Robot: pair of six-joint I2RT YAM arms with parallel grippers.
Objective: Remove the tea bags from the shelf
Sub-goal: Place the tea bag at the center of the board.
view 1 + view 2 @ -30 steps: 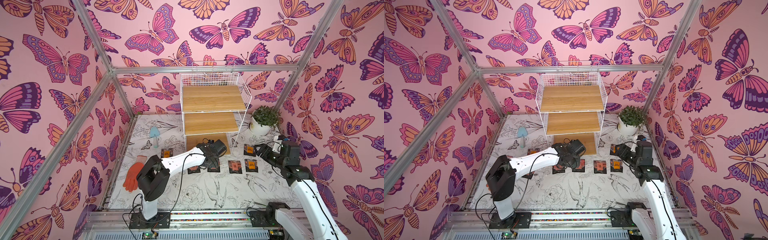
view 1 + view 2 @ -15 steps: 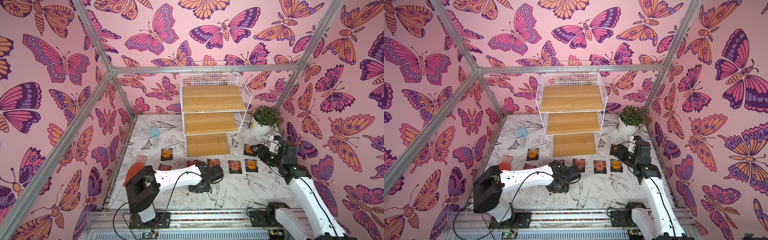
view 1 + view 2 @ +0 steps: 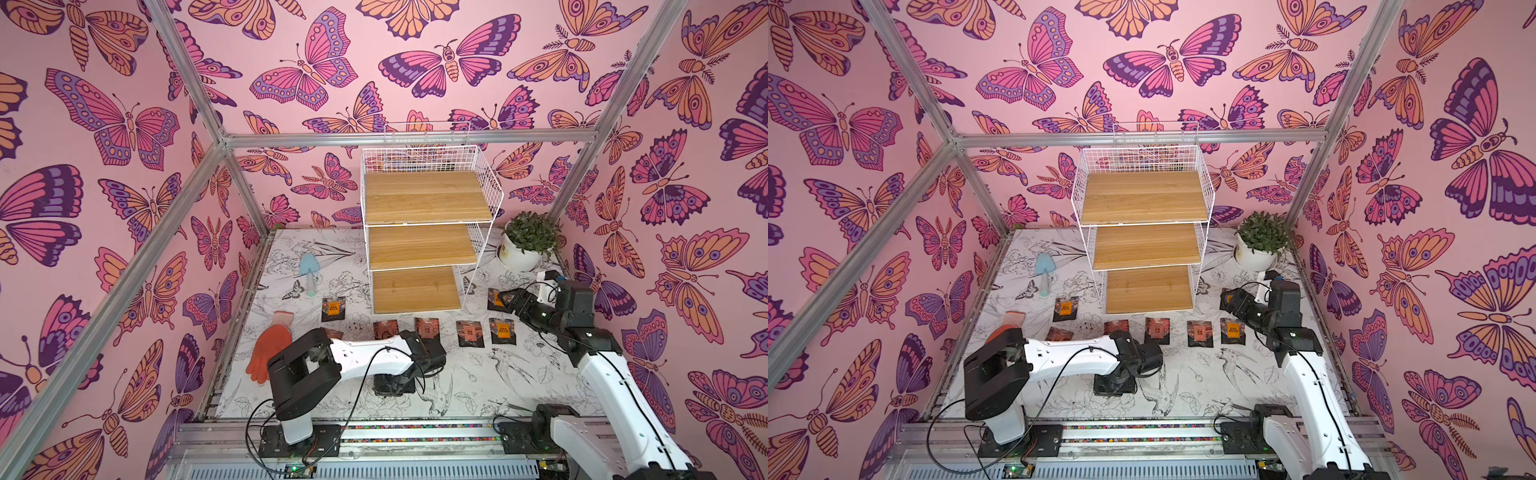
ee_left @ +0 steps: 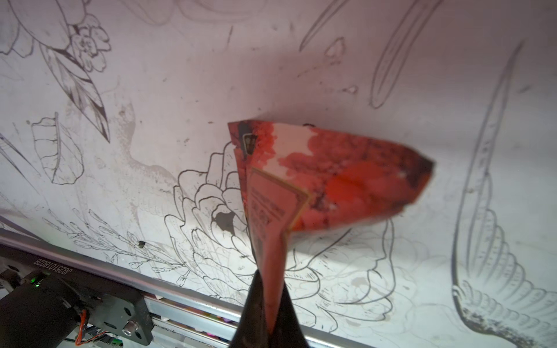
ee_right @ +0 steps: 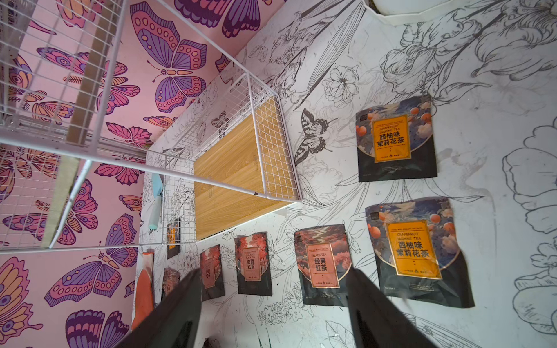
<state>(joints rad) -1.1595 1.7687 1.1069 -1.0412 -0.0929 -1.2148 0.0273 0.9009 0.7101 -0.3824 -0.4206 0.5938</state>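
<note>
Tea bag (image 4: 331, 180) juts lengthwise from the pinching left claw (image 4: 268, 290), creased.

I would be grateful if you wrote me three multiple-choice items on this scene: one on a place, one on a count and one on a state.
1. Where does the plant pot stand?
A. On the table, beside the shelf
B. On the shelf's top board
C. Under the shelf's lowest board

2. How many wooden boards does the shelf have?
A. Two
B. Three
C. Four

3. How is the left hand?
A. Open and empty
B. Shut on a reddish tea bag
C. Out of view

Answers:
1 A: the pot stands on the table at the shelf's side.
2 B: three stepped boards show in both top views.
3 B: the left wrist view shows the bag pinched between the fingers.
</note>
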